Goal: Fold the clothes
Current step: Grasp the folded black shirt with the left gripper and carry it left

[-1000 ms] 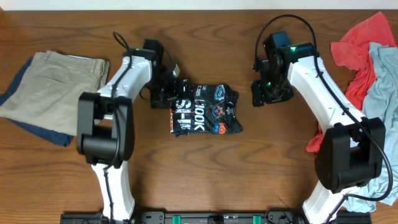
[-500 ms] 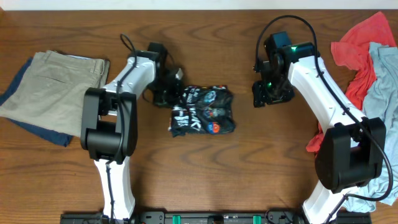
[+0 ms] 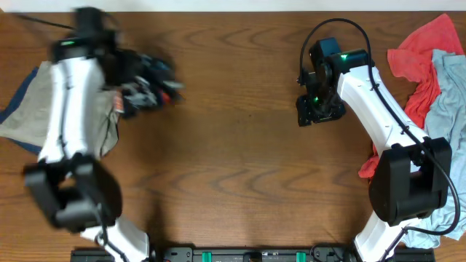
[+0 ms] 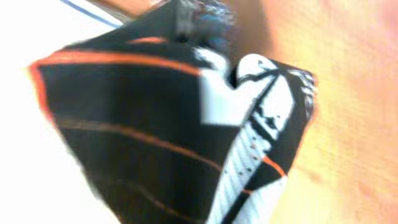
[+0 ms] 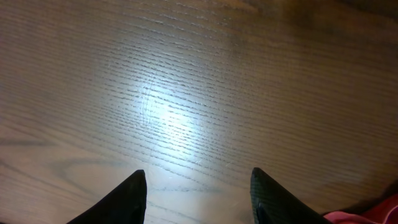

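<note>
The clothes, a folded black jersey with orange lines and white lettering, hangs blurred in the air left of the middle of the overhead view. My left gripper is shut on it, over the right edge of the khaki trousers. In the left wrist view the jersey covers the middle of the frame and hides the fingers. My right gripper hovers low over bare wood at the right. It stands open with nothing between its fingertips.
Folded khaki trousers lie at the left on a dark blue garment. A red garment and a light-blue one are heaped at the right edge. A red corner shows beside the right fingers.
My left gripper closed on the folded jersey and swung it fast from the table's middle leftward, to the right edge of the trousers. The right arm has stayed put.
</note>
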